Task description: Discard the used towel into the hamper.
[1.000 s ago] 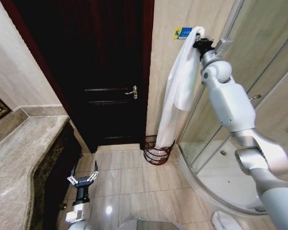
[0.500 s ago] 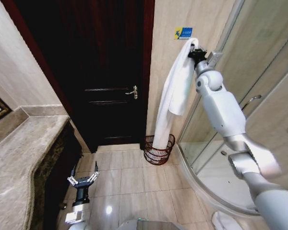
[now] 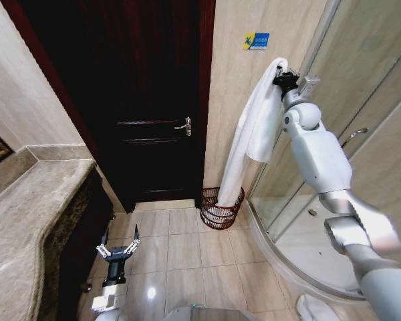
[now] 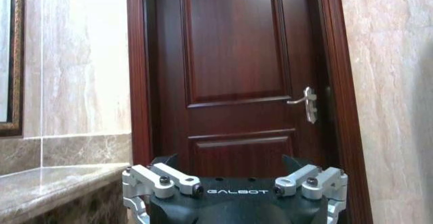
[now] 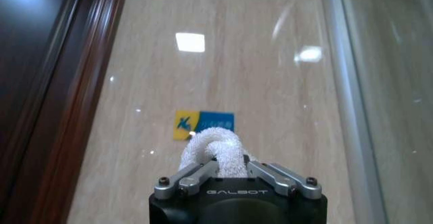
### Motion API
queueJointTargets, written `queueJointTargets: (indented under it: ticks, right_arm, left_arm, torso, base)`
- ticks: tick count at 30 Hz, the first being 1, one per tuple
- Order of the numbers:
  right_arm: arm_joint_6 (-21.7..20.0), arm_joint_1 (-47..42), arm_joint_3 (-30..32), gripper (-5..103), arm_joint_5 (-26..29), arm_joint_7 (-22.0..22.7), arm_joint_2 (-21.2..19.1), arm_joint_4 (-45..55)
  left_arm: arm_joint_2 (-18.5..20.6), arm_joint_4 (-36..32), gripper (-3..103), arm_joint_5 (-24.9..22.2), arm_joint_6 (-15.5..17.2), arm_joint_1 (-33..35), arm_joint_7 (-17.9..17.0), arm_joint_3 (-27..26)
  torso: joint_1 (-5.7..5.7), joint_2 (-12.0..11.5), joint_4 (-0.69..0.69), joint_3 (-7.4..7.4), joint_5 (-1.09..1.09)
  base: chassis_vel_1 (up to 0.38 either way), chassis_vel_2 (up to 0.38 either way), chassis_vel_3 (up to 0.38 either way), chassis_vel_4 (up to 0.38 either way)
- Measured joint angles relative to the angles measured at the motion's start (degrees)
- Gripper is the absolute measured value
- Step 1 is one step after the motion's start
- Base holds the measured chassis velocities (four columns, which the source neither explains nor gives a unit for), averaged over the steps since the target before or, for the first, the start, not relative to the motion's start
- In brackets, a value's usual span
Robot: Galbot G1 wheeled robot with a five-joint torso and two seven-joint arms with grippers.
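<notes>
High against the tiled wall, the right pincer (image 3: 285,77) is clamped on the white towel (image 3: 250,137), whose tail hangs into the hamper (image 3: 222,208). The left pincer (image 3: 118,250) waits low above the floor, fingers apart.

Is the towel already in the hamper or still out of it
Mostly out. The right gripper holds the towel up high, and its lower end hangs down to the hamper rim.

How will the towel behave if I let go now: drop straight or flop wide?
Likely floppy: the towel hangs limp and folded from the right end effector. Its tail already reaches the hamper, so it would probably collapse in, though some cloth may drape over the rim.
</notes>
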Motion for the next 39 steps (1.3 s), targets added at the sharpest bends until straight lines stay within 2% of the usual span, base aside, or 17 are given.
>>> queueJointTargets:
  ticks: [10,26,39]
  right_arm:
    - [0.7,-0.3,-0.5,4,-1.1,0.2,2.5,-2.2]
    - [1.7,1.5,-0.2,4,-1.9,-0.9,2.2,-6.3]
    - [1.5,0.3,-0.4,4,-2.6,-1.6,4.2,-9.5]
  left_arm:
    - [0.0,0.2,100,-1.0,-0.8,0.7,-0.1,-0.4]
    - [0.0,0.5,100,-0.4,-1.8,1.0,-0.1,0.0]
    - [0.0,0.7,100,-0.7,-3.3,2.6,-0.2,-0.1]
  torso:
    - [-1.74,-3.7,0.02,-2.01,-0.02]
    - [-3.98,-8.6,0.01,-4.63,-0.03]
    - [-5.80,-12.7,0.01,-6.95,-0.02]
  base:
    - [0.000,0.000,0.000,0.000]
    - [0.000,0.000,0.000,0.000]
    - [0.000,0.000,0.000,0.000]
